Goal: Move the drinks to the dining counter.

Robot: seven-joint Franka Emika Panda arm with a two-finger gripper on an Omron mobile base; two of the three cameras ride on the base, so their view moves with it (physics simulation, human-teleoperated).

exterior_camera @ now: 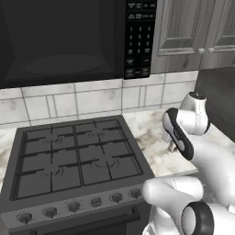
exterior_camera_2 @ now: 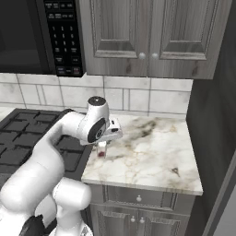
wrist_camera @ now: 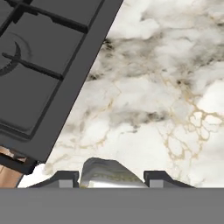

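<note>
A small pale can [wrist_camera: 111,174] sits between my two finger tips, and my gripper [wrist_camera: 111,180] is shut on it. From the right base view the can [exterior_camera_2: 101,150] hangs under the hand, low over the left part of the small marble worktop [exterior_camera_2: 152,156], with my gripper [exterior_camera_2: 102,144] pointing down. Whether the can touches the marble I cannot tell. In the left base view the hand hides most of the can [exterior_camera: 172,147]. The dining counter is out of view.
A black gas stove [exterior_camera: 73,156] stands directly left of the worktop, its edge [wrist_camera: 74,87] close to the can. A black microwave [exterior_camera: 69,36] hangs above it. Grey wall cabinets [exterior_camera_2: 147,37] are overhead, and a dark tall panel [exterior_camera_2: 216,120] closes the right side.
</note>
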